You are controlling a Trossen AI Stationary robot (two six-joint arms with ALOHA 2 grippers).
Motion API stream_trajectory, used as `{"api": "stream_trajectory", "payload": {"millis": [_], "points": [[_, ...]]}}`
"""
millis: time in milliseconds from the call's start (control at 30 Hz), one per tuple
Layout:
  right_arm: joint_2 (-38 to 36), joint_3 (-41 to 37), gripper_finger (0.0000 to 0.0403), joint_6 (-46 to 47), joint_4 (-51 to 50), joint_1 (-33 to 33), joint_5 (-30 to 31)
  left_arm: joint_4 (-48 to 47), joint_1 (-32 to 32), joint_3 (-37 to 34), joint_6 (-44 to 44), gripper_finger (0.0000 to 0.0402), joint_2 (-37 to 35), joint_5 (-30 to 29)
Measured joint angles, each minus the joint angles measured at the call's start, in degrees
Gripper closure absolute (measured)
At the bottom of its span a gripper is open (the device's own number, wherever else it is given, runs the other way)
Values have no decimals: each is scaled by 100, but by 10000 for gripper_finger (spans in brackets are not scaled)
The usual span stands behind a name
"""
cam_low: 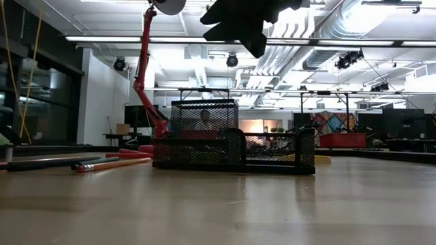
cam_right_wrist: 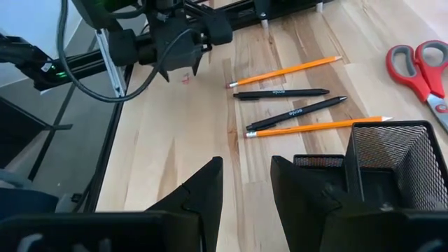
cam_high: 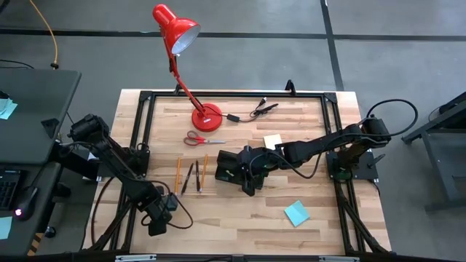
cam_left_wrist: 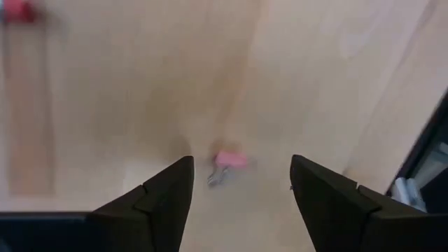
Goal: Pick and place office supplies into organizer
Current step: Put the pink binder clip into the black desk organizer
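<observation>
Pale wood table [cam_high: 240, 218]; organizer [cam_high: 231, 169] centre, left gripper [cam_high: 157, 223] spread at 7 o'clock, right gripper [cam_high: 247, 188] spread, empty; office beyond.

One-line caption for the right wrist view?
Right gripper open beside the mesh organizer, facing two pencils, two pens, scissors.

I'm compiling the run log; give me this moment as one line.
right gripper: open, above organizer | left gripper: open, near front-left table edge, moving slowly | pencils, pens, scissors: on table | organizer: no supplies seen
</observation>
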Motion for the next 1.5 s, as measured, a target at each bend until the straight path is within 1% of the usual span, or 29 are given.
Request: {"api": "stream_trajectory", "payload": {"millis": [167,333,400,767,867,1100,1233,1367,1500], "points": [[0,0,286,29,-3,-2,7,5,-10,1,-110,177,76,-32],[0,0,286,42,-9,0,7,-11,-124,13,2,177,140,19],[0,0,286,31,-11,-2,7,-14,-165,13,18,177,142,-72],[0,0,286,-20,-12,0,7,-47,-153,11,170,179,146,-151],[0,0,286,-68,-11,-2,8,-129,-149,12,165,200,148,-175],[0,0,286,-107,-11,-4,11,-279,-186,4,498,299,157,-443],[0,0,286,-107,-35,-4,11,-303,-366,3,466,341,184,-727],[0,0,286,-109,-35,-4,52,-286,-499,2,257,358,186,-883],[0,0,286,-113,-35,-4,208,-398,-494,104,96,350,203,-796]]}}
